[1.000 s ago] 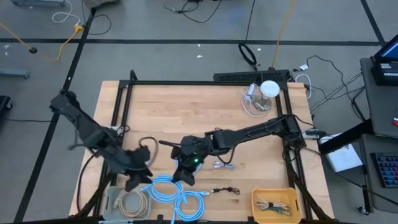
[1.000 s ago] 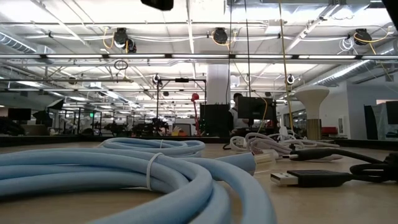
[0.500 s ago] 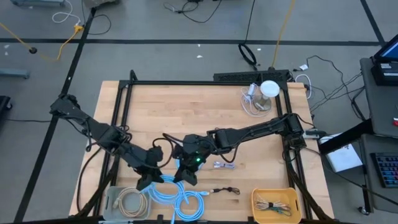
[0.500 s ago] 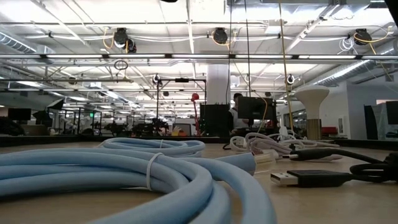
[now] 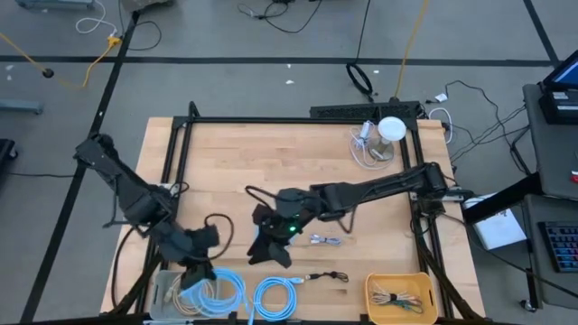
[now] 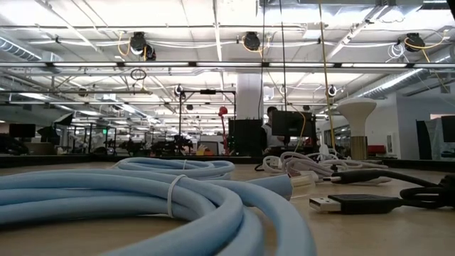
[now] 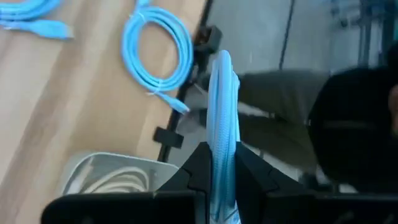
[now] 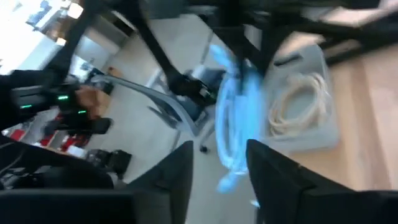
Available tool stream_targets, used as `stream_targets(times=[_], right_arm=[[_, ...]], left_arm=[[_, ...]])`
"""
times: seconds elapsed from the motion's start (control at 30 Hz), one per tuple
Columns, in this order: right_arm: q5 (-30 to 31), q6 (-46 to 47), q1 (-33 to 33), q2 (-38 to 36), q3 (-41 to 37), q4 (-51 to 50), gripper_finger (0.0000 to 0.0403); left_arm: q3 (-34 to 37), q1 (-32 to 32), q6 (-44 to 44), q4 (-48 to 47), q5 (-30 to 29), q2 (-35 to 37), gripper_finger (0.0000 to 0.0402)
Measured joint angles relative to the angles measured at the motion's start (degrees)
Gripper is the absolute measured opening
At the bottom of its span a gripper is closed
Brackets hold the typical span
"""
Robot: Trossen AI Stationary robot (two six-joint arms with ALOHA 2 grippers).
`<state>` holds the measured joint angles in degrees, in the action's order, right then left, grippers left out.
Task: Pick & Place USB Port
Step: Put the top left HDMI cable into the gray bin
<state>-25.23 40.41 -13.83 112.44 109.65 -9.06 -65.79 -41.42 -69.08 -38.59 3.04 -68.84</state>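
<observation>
Down at the lower left of the high view, the left claw hangs over the grey bin at the tabletop's near edge, and its own camera shows the fingers pinched together on a light blue cable coil standing edge-on between them. In the overhead shot that coil drapes from the claw across the right part of the bin and past its edge, which already has a cream cable curled inside. Just right of it, a second blue coil lies flat on the wood. The right claw sits low in the centre of the frame, just above that second coil, its fingers spread apart with nothing between them. Further right, a small silver-white cable, a black USB lead, and a yellow tray at the lower right corner. A white lamp stands at the upper right.
</observation>
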Motion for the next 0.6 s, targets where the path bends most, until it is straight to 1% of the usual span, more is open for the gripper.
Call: stream_targets(times=[0.13, 0.23, 0.3, 0.4, 0.5, 0.6], right_arm=[[1.35, -2.16, -0.28, -2.52, 0.00, -0.63, 0.0179], [1.57, -3.48, -0.05, -4.26, 0.00, -0.48, 0.0191], [1.76, -4.16, -0.06, -5.68, 0.00, -1.04, 0.0192], [1.59, -4.72, -0.34, -6.42, 0.07, -0.91, 0.0188], [3.00, -5.52, -0.94, -6.66, 0.00, -2.57, 0.0182], [4.38, -6.11, -1.36, -6.86, 0.00, -4.21, 0.0177]], left_arm=[[-0.05, -5.92, -8.32, -2.73, -7.37, 0.56, 0.0036], [-0.05, -10.75, -15.69, -5.93, -11.31, 0.67, 0.0036], [0.12, -14.38, -22.99, -9.11, -14.21, 0.61, 0.0036], [1.73, -20.25, -36.14, -12.80, -19.89, 0.59, 0.0036], [3.71, -26.27, -45.01, -10.57, -24.09, 0.63, 0.0036], [6.21, -30.68, -51.88, -7.89, -27.55, 0.13, 0.0036]])
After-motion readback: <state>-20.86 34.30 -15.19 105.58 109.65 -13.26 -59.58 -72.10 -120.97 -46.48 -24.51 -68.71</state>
